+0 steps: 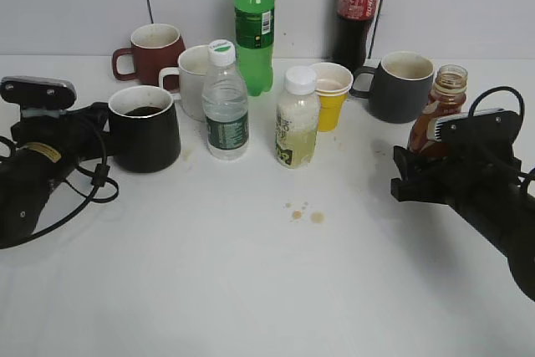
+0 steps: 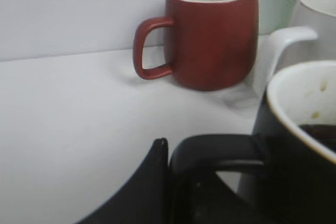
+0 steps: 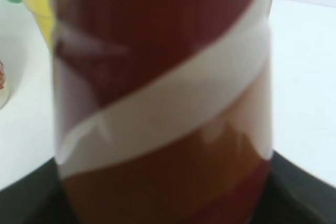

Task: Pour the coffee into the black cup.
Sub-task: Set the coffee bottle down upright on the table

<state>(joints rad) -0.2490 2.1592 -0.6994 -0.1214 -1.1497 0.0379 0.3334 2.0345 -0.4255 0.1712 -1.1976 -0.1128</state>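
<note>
While both arms are resting low on the white table [image 1: 251, 290], the right gripper [image 1: 422, 175] is holding the coffee bottle [image 1: 443, 110] upright, its black body pressed around the bottle's lower part; in the right wrist view the bottle [image 3: 163, 98], brown with a white diagonal band, is filling nearly the whole picture, and the black fingers themselves are partly showing at the bottom on both sides of it. The bottle's cap is off and its mouth is showing open at the top. Just behind and left of this gripper, a grey mug [image 1: 399, 85] is standing, and farther left a yellow paper cup [image 1: 331, 94]. Across the table, the left gripper [image 1: 88, 127] is sitting right against the handle of the black cup [image 1: 144, 127], which is standing upright with dark liquid inside. In the left wrist view a black finger [image 2: 152, 182] is lying beside the cup's handle [image 2: 220, 153], but whether the jaws are clamping it is unclear. Beyond this gripper a red mug [image 2: 212, 32] is standing by the wall, with a white mug [image 2: 315, 22] just right of it.
</note>
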